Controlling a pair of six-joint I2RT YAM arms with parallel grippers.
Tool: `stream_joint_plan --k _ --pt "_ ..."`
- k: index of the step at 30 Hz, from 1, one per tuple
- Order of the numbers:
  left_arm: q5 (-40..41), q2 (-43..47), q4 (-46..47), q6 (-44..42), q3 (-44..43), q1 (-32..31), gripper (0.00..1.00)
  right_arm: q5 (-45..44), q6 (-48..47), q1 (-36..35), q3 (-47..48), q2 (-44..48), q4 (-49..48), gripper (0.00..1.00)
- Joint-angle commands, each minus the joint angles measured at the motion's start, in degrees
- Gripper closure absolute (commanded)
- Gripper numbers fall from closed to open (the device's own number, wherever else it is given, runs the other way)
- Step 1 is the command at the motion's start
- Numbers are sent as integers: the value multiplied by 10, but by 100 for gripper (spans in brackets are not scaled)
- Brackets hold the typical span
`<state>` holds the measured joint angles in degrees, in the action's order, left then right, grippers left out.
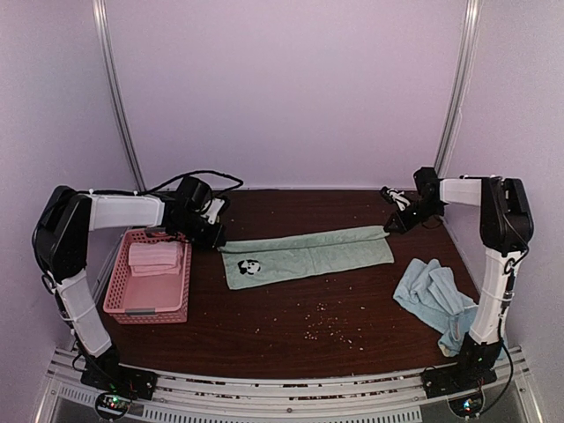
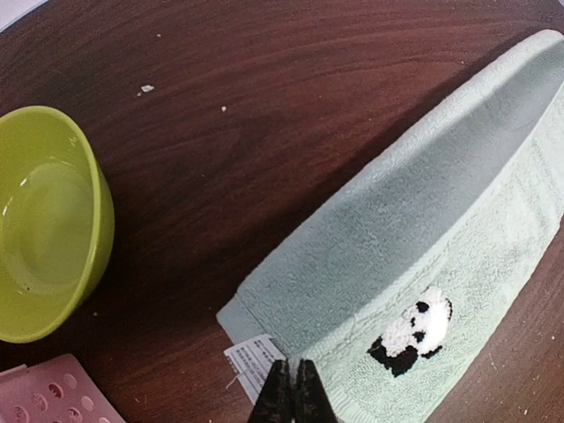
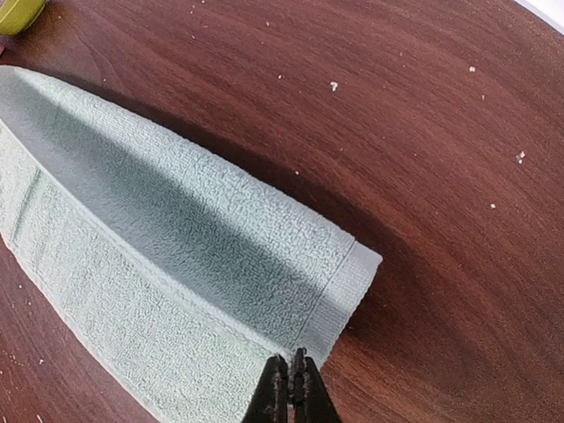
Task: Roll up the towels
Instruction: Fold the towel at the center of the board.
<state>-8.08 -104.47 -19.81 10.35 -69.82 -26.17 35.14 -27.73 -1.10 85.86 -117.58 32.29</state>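
Note:
A mint green towel (image 1: pixel 308 256) lies stretched across the middle of the table, folded lengthwise, with a small panda mark (image 2: pixel 412 332) near its left end. My left gripper (image 2: pixel 293 379) is shut on the towel's (image 2: pixel 397 238) left end at the fold edge, beside its white label (image 2: pixel 251 361). My right gripper (image 3: pixel 291 374) is shut on the right end of the towel (image 3: pixel 176 238), whose upper flap stands slightly raised. A pink towel (image 1: pixel 154 257) lies folded in the basket. A light blue towel (image 1: pixel 436 300) is crumpled at the right.
A pink latticed basket (image 1: pixel 145 308) stands at the left front. A lime green bowl (image 2: pixel 44 220) sits on the table left of the towel's end, hidden under my left arm in the top view. Crumbs dot the dark wood. Cables run along my arms.

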Motion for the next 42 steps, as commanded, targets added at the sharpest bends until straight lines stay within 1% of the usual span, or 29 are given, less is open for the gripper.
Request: stream_joint_plan --k 1,13,17,18,27,33,42 --pt "-17 11 -24 -13 6 10 100 -8 -19 10 -17 27 -6 100" --pt "-34 11 -43 -28 25 10 100 8 -36 15 -52 57 -11 100" --pt "-52 19 -49 -35 32 10 100 10 -49 20 -66 63 -9 100" --pt "-67 27 -49 -39 40 10 100 6 -62 22 -74 65 -8 100" --pt "-92 40 -48 -43 58 8 100 12 -72 29 -92 74 -7 100" --pt "-118 46 -48 -58 55 -15 100 32 -81 36 -112 94 -14 100" --pt "-100 38 -56 -60 53 -22 100 54 -100 53 -123 94 -6 100"
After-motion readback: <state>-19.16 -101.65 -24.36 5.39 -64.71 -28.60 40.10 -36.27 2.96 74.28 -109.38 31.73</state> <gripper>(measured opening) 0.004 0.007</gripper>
